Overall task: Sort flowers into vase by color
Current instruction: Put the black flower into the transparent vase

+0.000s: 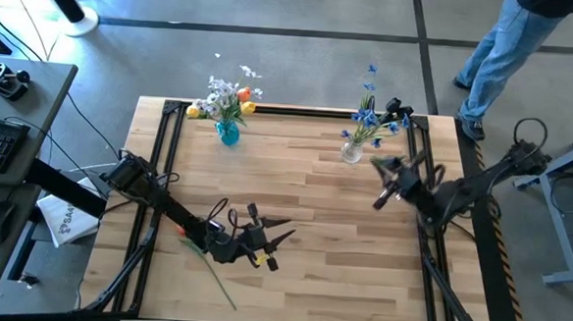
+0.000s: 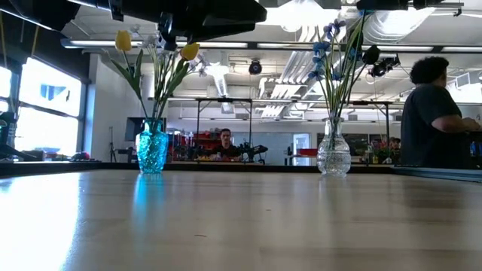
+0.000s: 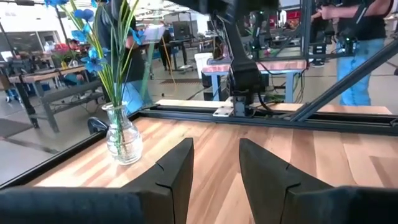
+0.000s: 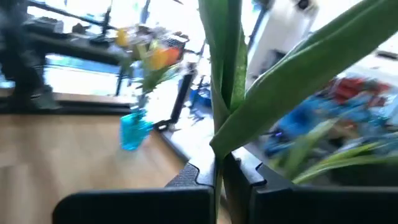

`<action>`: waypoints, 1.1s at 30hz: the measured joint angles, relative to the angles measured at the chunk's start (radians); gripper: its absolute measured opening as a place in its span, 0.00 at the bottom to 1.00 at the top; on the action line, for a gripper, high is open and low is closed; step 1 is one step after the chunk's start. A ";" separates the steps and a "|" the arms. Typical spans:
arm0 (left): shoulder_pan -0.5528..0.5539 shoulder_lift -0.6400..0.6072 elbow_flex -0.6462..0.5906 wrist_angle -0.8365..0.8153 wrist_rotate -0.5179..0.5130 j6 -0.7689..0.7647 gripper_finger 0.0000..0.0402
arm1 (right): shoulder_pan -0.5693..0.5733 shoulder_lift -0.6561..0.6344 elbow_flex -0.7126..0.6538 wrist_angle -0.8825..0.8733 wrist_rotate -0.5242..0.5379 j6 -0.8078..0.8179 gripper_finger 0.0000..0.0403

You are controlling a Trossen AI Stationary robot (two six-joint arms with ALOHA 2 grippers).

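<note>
Smooth pale wood table (image 1: 322, 231); glossy blue glass vase (image 2: 152, 150); clear vase (image 2: 334, 156), probably glass.

Bright overhead lights glare in the low view; the right wrist view is motion-blurred in the background.

Stem in right gripper (image 4: 225, 163): flower head cut off at the frame's edge, colour unknown.
Blue vase (image 4: 132, 132): blurred, blooms smeared yellow-orange.
Flower on table (image 1: 206, 258): head partly hidden under left gripper (image 1: 277, 248).
Person (image 1: 504, 49): upper body cut off.
</note>
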 joint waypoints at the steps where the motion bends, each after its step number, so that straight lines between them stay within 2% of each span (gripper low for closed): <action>1: 0.001 0.000 0.000 -0.006 0.003 -0.001 0.29 | -0.019 -0.027 0.000 0.008 -0.007 -0.038 0.00; 8: 0.001 0.000 0.000 -0.016 0.012 -0.001 0.29 | -0.229 -0.119 -0.014 0.021 -0.286 -0.096 0.00; 15: 0.001 0.000 0.000 -0.016 0.012 -0.001 0.29 | -0.440 -0.076 -0.016 0.011 -0.427 -0.075 0.00; 21: 0.001 0.000 0.000 -0.017 0.012 -0.002 0.29 | -0.580 -0.024 -0.016 -0.044 -0.529 0.036 0.00; 33: 0.001 0.000 0.000 -0.017 0.012 -0.002 0.29 | -0.752 0.047 -0.016 -0.142 -0.622 0.270 0.00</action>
